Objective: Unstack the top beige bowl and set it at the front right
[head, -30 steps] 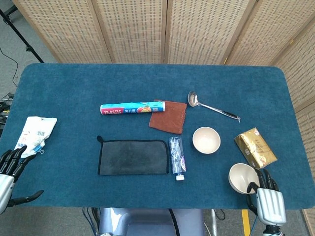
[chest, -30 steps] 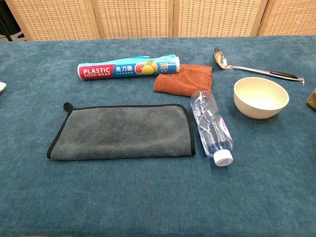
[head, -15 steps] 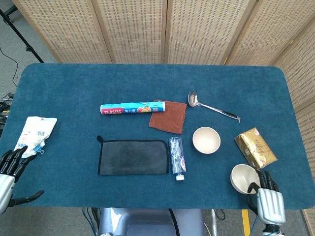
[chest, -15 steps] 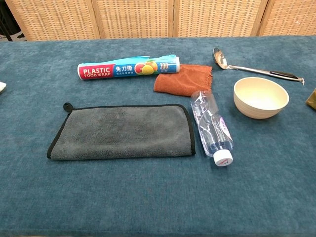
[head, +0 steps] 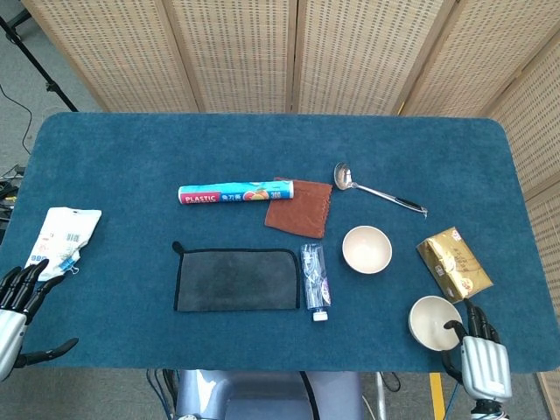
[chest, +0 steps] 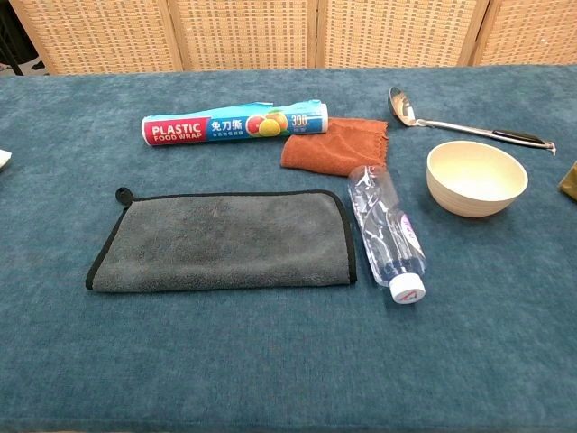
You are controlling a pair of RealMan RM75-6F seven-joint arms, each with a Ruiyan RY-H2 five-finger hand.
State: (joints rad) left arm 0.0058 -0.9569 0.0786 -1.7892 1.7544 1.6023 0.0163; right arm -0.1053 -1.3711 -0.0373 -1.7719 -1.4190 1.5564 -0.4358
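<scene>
Blue table [head: 262,149] front right — right hand [head: 484,363] pinched the beige bowl [head: 432,321], set down; release looked next — left hand [head: 16,302] hung spread, empty.

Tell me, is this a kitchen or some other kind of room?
Probably not a kitchen; more likely a robot practice room. A table covered in blue cloth stands before woven folding screens, with a light-stand leg at one side and household things laid out, like a ladle.
</scene>
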